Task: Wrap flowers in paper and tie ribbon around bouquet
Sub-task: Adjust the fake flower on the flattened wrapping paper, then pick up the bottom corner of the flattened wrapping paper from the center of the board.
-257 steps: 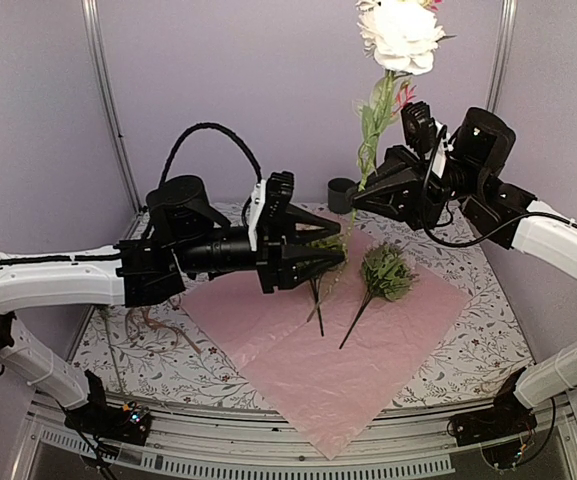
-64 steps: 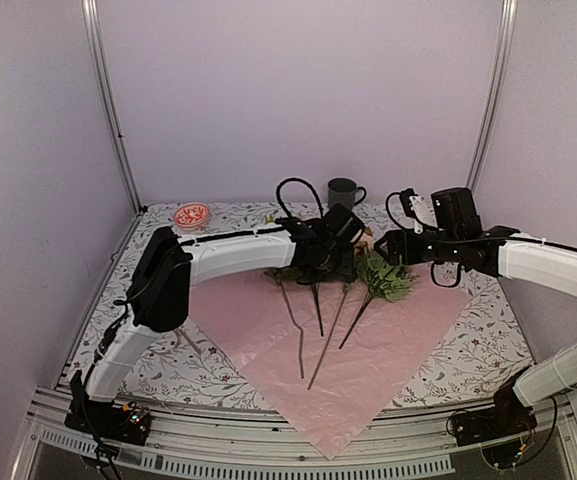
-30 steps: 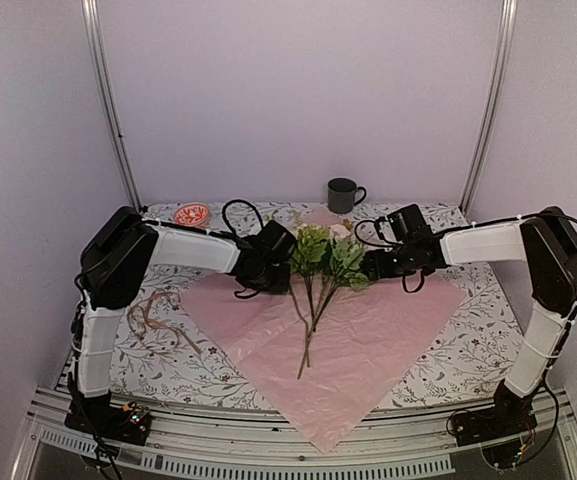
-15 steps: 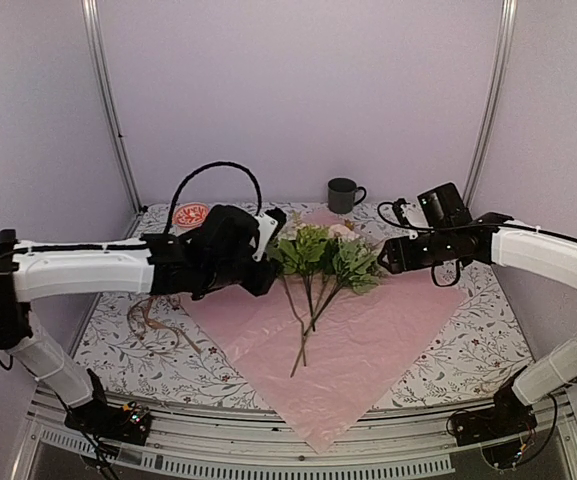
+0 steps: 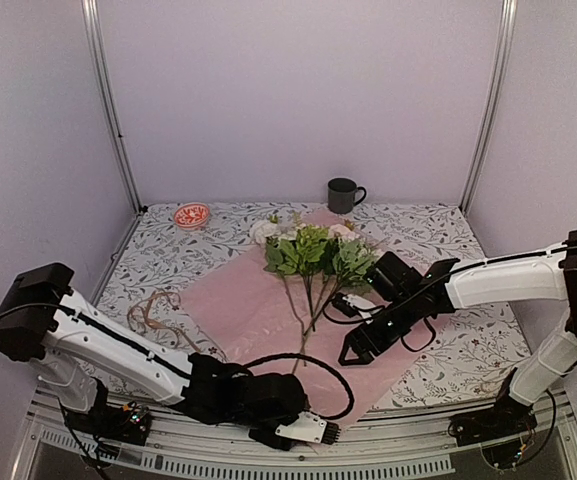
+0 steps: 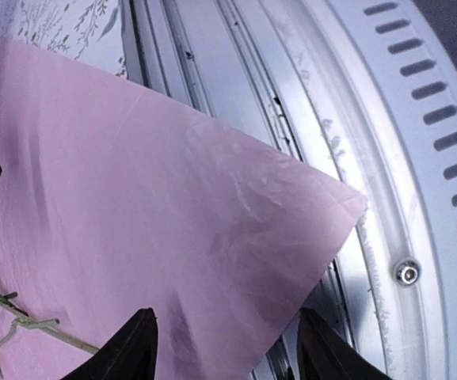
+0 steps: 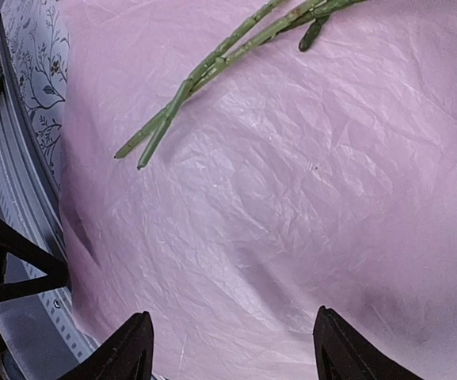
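Over the crinkly lilac paper [image 7: 291, 198] — thin, sheeny — left hand [image 6: 224, 340] and right hand [image 7: 232, 332] (both empty) gape apart.

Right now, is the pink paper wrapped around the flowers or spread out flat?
Spread out. The paper lies open on the table, with the flowers resting on top, stems uncovered by any edge.
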`<state>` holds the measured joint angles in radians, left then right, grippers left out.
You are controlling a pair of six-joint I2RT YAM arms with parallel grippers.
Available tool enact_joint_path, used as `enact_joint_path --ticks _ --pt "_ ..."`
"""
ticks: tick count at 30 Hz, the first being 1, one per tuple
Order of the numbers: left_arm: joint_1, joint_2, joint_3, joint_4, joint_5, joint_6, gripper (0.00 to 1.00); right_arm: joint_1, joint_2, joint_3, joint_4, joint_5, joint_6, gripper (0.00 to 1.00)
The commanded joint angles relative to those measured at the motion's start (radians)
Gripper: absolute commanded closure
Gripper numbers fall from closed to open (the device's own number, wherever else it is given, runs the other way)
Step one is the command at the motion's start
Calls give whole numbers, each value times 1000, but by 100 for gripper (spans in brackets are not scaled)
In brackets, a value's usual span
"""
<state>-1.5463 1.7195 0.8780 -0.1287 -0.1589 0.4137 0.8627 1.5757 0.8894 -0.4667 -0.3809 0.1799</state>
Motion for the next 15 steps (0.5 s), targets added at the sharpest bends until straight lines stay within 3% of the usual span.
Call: enact_joint_path --ticks 1,6,10,13,15 --pt "-15 28 -15 -38 38 152 38 -2 27 -41 134 -54 25 30" --pt "-18 132 16 -86 -19 202 38 -3 82 -60 199 -56 35 30" --pt "-7 154 3 53 -159 248 42 -3 94 -48 204 -56 22 30" --pt "12 119 11 117 -180 228 58 -5 100 -43 201 -68 13 30" --pt "15 94 3 151 -215 222 79 -7 102 -43 198 -77 10 30"
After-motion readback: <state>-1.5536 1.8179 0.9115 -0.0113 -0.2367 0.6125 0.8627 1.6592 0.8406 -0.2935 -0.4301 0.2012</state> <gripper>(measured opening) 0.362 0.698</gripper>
